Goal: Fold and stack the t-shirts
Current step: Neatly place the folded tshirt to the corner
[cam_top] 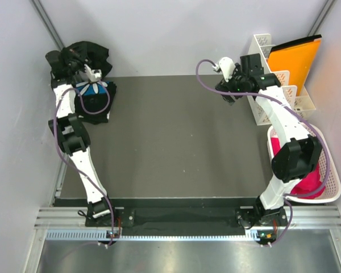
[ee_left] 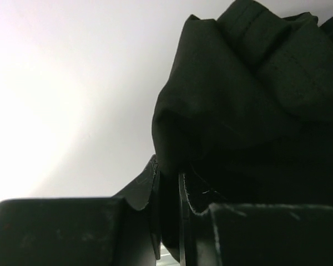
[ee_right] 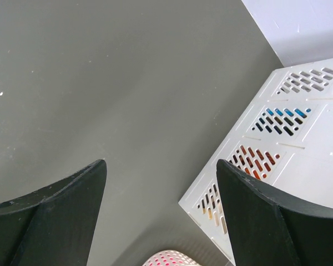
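left hand point(ee_left: 167, 180) tight on black t-shirt point(ee_left: 238, 100) past mat point(cam_top: 170, 142) corner, right hand point(ee_right: 161, 166) spread beside rack point(ee_right: 299, 160)

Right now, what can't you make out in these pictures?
- Print of the held shirt: bunched in the left end effector in the top view, only dark folds in the left wrist view.
- Print of the second shirt: partly covered by the left arm, top view.
- The pink cloth in the basket: mostly hidden by the right arm, top view; what it is stays unclear.
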Controlling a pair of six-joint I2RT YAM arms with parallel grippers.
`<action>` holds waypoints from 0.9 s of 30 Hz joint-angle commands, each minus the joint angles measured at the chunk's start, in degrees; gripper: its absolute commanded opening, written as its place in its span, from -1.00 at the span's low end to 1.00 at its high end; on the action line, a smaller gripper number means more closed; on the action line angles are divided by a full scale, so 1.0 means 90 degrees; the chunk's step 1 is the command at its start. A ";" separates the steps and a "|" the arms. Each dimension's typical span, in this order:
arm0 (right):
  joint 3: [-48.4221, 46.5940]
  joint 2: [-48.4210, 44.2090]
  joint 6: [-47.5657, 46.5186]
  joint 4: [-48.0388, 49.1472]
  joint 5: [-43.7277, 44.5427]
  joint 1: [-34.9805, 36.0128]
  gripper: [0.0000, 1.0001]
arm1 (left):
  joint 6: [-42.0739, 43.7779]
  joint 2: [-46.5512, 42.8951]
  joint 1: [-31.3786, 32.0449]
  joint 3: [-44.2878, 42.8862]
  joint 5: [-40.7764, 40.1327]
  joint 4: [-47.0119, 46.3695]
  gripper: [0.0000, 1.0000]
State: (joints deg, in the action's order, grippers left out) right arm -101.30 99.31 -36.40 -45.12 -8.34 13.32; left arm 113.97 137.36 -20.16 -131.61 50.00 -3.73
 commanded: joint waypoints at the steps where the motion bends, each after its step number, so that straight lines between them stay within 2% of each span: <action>1: -0.0395 0.0030 0.0090 0.0092 -0.0187 -0.0074 0.60 | 0.4260 -0.0467 -0.0025 0.0228 0.0226 -0.0183 -1.00; 4: -0.0473 0.0040 0.0109 0.0063 -0.0226 -0.0074 0.60 | 0.4270 -0.0720 -0.0025 0.0481 0.0207 0.0354 -1.00; 11: -0.0328 -0.0145 0.0099 0.0072 -0.0226 -0.0074 0.60 | 0.4270 -0.1569 0.0014 0.1322 -0.0798 0.1633 -1.00; 12: -0.0308 -0.0174 0.0090 0.0063 -0.0207 -0.0074 0.60 | 0.4260 -0.1629 0.0023 0.1352 -0.1263 0.1896 -1.00; 14: -0.0288 -0.0204 0.0080 0.0072 -0.0187 -0.0084 0.60 | 0.4231 -0.1843 0.0033 0.1274 -0.1444 0.2753 -1.00; 19: -0.0278 -0.0253 0.0080 0.0063 -0.0177 -0.0084 0.60 | 0.4095 -0.2322 0.0062 0.1567 -0.2204 0.3655 -1.00; 24: -0.0366 -0.0233 0.0080 0.0053 -0.0206 -0.0064 0.59 | 0.3919 -0.2664 0.0092 0.1693 -0.2460 0.4456 -1.00; 27: -0.0424 -0.0224 0.0080 0.0043 -0.0197 -0.0045 0.60 | 0.3724 -0.2811 0.0102 0.1869 -0.2479 0.4486 -0.81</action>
State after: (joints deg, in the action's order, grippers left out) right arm -102.56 99.92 -36.21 -45.45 -9.17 13.32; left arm 113.99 116.46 -19.62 -116.62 28.67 32.84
